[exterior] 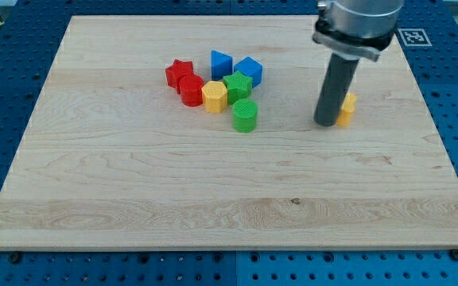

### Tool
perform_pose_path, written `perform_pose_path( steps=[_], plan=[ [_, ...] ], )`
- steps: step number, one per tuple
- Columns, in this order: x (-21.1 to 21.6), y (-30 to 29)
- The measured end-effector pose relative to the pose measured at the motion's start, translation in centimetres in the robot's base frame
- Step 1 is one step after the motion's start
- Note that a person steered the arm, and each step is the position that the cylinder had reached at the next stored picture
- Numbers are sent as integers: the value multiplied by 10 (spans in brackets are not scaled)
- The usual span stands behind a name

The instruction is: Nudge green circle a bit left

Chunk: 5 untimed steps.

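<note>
The green circle (245, 115) is a short green cylinder at the lower edge of a cluster near the board's middle. My tip (325, 123) rests on the board well to the view's right of it, about a hundred pixels away, touching nothing in the cluster. A yellow block (347, 109) sits right behind my tip, partly hidden by the rod. Just above the green circle are a green star-like block (238, 85) and a yellow hexagon (214, 96).
The cluster also holds a red star (179, 73), a red cylinder (191, 90), a blue triangular block (220, 63) and a blue cube-like block (250, 70). The wooden board (133, 191) lies on a blue pegboard table.
</note>
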<state>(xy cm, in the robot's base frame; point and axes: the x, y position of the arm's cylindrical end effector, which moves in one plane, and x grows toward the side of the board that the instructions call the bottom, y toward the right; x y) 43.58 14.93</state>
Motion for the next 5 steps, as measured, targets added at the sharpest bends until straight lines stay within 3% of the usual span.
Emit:
perform_pose_path(
  steps=[2, 5],
  plan=[
    [-36, 59],
    [-36, 22]
  ],
)
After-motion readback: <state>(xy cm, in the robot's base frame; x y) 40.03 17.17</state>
